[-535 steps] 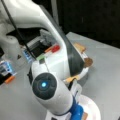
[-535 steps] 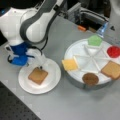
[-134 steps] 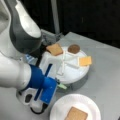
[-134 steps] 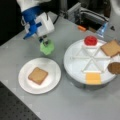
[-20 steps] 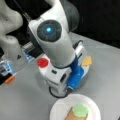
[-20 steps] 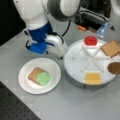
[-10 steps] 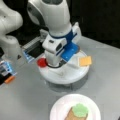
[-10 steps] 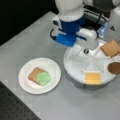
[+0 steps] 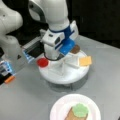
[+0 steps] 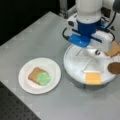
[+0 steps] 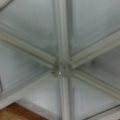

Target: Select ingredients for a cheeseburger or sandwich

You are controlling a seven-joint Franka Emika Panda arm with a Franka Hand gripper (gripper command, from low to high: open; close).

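- the gripper's fingertips show only in part in one front view, over the divided tray, otherwise hidden under the arm's white and blue wrist housing [image 9: 58, 41]; the wrist view shows none of them.
- the bread slice [image 10: 115, 48] on the divided tray [image 10: 75, 75] is cut by a front view's right edge and partly covered by the arm.
- the brown patty [image 10: 115, 68] is cut by the same edge.
- the plate [image 9: 58, 110] runs off a front view's bottom.
- a brown patch [image 11: 17, 112] sits at the wrist view's bottom left, too blurred to name.

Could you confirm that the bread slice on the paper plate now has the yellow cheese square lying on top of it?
Not quite: what lies on the bread slice on the paper plate is the green lettuce, as both front views show. The yellow cheese square sits in the divided white tray.
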